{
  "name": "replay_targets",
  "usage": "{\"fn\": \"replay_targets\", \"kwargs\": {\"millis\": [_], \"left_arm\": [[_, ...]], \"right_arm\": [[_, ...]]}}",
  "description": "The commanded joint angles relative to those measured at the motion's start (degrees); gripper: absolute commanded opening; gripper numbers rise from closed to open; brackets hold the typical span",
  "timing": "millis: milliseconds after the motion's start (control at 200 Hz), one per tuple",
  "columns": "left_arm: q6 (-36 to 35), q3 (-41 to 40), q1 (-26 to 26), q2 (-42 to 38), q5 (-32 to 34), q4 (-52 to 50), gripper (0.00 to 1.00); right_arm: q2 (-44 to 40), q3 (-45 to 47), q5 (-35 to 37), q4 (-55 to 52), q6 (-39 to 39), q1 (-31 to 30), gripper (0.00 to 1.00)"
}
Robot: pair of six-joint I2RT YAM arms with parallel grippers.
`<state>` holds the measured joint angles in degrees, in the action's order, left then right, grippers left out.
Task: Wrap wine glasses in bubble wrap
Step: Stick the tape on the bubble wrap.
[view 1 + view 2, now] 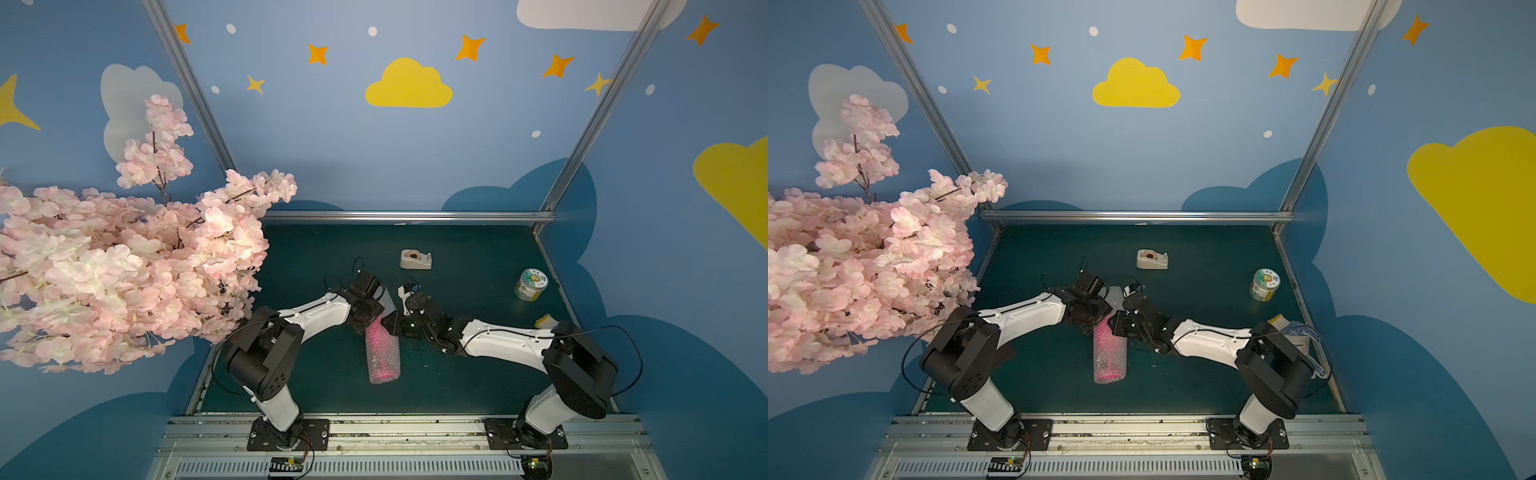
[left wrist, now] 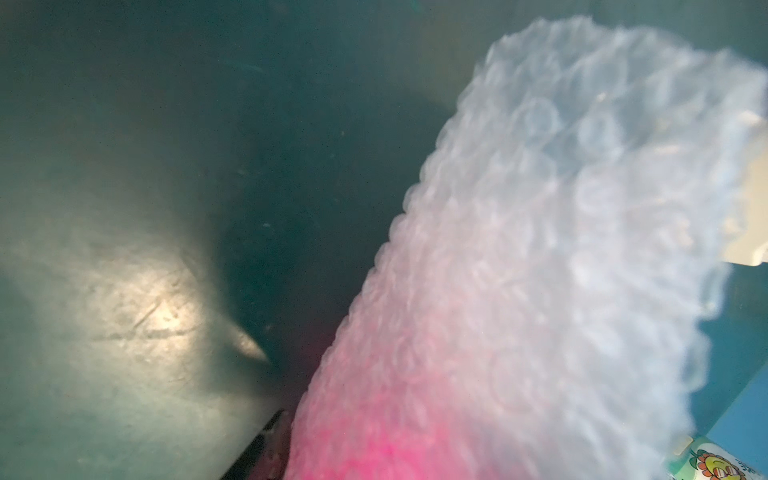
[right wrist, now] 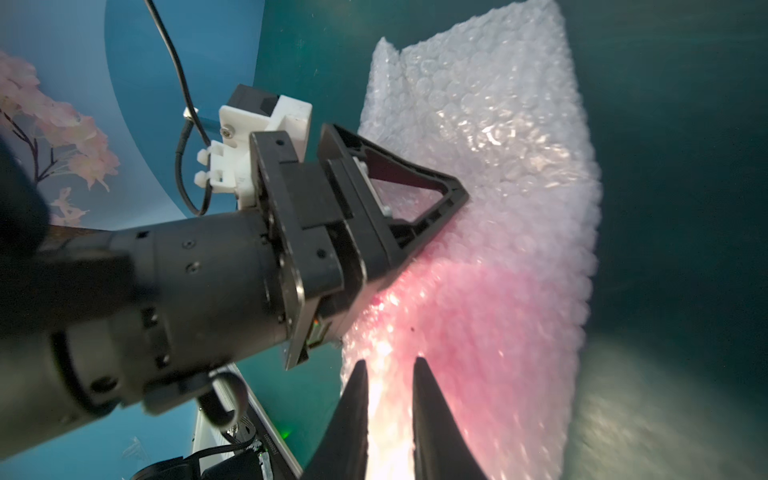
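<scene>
You had left fingers (image 3: 451,195) clamped on the squishy bubble wrap (image 3: 498,124) at the end of the goblet (image 3: 478,311), probably the firmest hold; right fingers (image 3: 353,415), couldn't tell.

The clear, small-bubbled plastic bubble wrap (image 3: 478,145) is a glossy, knobbly film that glints in the light, and the hot-pink plastic goblet (image 1: 380,338) shows through it as a smooth, opaque blur. The dark green table mat (image 1: 457,374) is matt with fine scuffs, edged by a brushed silver metal rail (image 1: 407,216). The right gripper's (image 3: 390,361) fingers (image 3: 436,424) are smooth black plastic with a dull sheen, the beige tape dispenser (image 1: 415,259) is smooth plastic, the small green-and-white tin (image 1: 531,284) carries a glossy label, and the pink blossoms (image 1: 124,270) look like soft cloth.
</scene>
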<state>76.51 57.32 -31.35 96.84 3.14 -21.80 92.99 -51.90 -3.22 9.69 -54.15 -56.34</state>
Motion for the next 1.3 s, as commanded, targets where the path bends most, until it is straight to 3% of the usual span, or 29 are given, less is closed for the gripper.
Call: {"fn": "replay_targets", "kwargs": {"millis": [0,290,686,821,951,1297], "left_arm": [[-0.57,0.57,-0.19,0.76,-0.19,-2.06,0.65],[-0.74,1.03,-0.18,1.05,-0.24,-2.31,0.64],[-0.98,1.28,-0.09,1.53,-0.34,-2.34,0.64],[-0.84,1.62,-0.11,1.85,-0.41,-2.2,0.64],[-0.84,1.83,-0.1,2.04,-0.37,-2.35,0.63],[-0.74,1.57,-0.24,1.78,-0.24,-2.52,0.63]], "right_arm": [[2.04,-1.84,-1.25,-1.12,1.46,-0.55,0.21],[4.88,-3.77,-2.21,-4.37,1.59,-0.55,0.2],[-5.13,-2.26,1.36,-9.15,4.38,0.57,0.27],[-4.9,-1.76,0.16,-8.36,4.65,0.66,0.12],[-1.83,-2.55,-2.85,-6.4,4.59,0.26,0.05],[6.32,-4.12,-7.4,-0.79,2.56,-0.18,0.03]]}}
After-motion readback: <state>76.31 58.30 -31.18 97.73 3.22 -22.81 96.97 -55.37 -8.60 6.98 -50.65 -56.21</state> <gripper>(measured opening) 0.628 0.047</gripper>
